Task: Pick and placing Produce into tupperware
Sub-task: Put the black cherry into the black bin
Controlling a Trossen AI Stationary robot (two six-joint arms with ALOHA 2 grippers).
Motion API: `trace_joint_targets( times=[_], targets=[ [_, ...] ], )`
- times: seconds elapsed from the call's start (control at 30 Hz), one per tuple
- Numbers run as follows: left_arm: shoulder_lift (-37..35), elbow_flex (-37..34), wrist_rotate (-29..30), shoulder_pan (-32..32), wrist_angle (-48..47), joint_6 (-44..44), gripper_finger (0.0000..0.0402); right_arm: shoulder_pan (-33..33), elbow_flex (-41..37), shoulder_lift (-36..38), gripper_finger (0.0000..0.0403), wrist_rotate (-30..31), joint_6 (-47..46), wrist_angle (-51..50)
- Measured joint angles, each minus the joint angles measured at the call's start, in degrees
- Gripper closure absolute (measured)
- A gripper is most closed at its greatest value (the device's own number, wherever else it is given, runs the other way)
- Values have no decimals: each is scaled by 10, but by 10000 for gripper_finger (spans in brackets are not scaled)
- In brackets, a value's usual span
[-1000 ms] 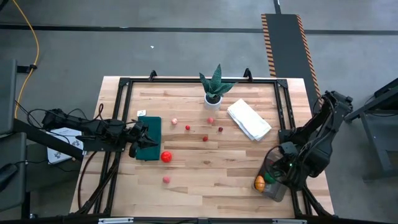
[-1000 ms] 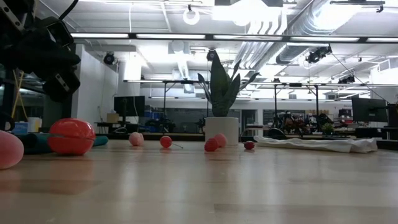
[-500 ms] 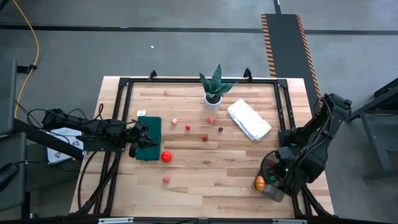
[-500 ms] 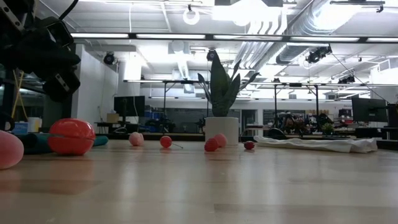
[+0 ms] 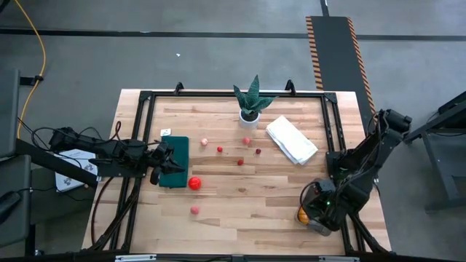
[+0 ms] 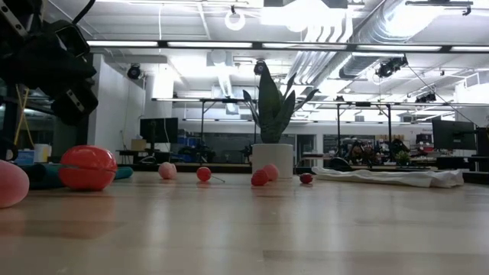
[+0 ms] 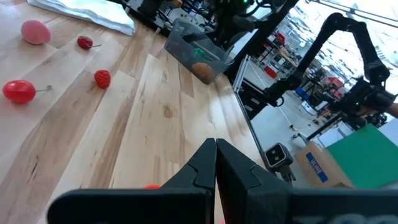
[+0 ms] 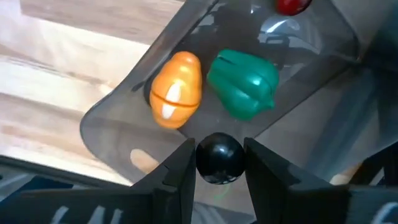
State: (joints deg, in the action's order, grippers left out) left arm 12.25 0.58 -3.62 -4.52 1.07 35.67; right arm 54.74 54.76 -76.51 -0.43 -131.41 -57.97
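Figure: my right gripper [image 8: 219, 163] poised over the tupperware [image 8: 118, 106], which sits at the near right corner of the table [image 5: 255, 207]. The fingers [image 8: 180, 168] are closed on a small, glossy, dark round piece [image 8: 219, 158], held just above the container's opening. I judge it hard, smooth plastic, light and apt to roll or squirt out of a loose pinch; I would take such pieces across their widest part, squarely between the pads. Already in the box I count three: one orange fruit [image 8: 176, 89], one green pepper [image 8: 244, 84] beside it, and one red piece [image 8: 292, 6] at the far end, only partly in view. The box itself looks thin-walled and light, so I expect it to slide if nudged.

On the open table I count, in the high view, one large red tomato [image 5: 194, 183] just beside the dark green mat [image 5: 177, 156], one pink piece [image 5: 195, 210] nearer the front edge, and five small reddish or pink pieces scattered between the mat and the folded white cloth [image 5: 291, 140], near the potted plant [image 5: 250, 102]: seven left.

My left gripper [image 7: 215, 163] waits over the mat, jaws pressed together, holding nothing
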Motion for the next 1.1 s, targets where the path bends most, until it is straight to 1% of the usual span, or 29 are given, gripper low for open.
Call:
trace_joint_targets(
  times=[0.1,0.27,0.37,0.63,0.83,1.1],
  targets=[
    [0,0,0,0,0,6,401,0,-13,0,304,-4,1,9],
    [0,0,0,0,0,7,401,0,-47,0,304,-5,0,67],
    [0,0,0,0,0,7,401,0,-58,0,304,-5,-1,82],
    [0,0,0,0,0,7,401,0,-59,0,304,-13,-1,75],
    [0,0,0,0,0,8,401,0,-82,-1,304,-13,-5,112],
    [0,0,0,0,0,8,401,0,-83,-1,304,-20,-6,102]
  ],
)
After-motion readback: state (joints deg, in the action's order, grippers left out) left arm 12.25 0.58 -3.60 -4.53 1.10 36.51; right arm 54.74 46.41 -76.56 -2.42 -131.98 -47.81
